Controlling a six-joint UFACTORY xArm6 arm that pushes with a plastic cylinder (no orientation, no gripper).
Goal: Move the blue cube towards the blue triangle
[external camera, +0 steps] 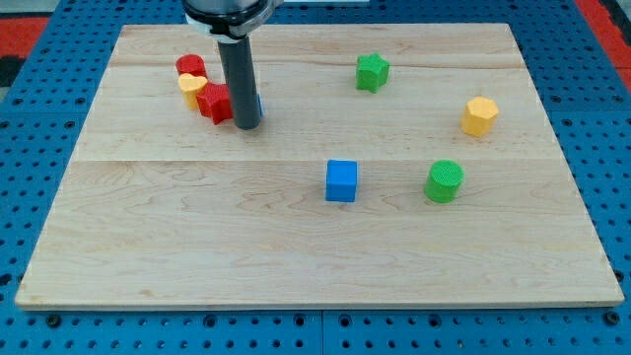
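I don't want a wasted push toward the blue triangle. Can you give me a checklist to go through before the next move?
1. Blue cube located: ok, it sits near the middle of the wooden board, apart from every other block.
2. Blue triangle located: not ok, only a sliver of blue shows at the rod's right edge; shape cannot be told.
3. My tip behind the cube for a push: not ok, it stands up-left of it, beside the red star-shaped block.
4. Green cylinder out of the way: ok, it lies to the cube's right.
5. Tip touching the red block: cannot tell.
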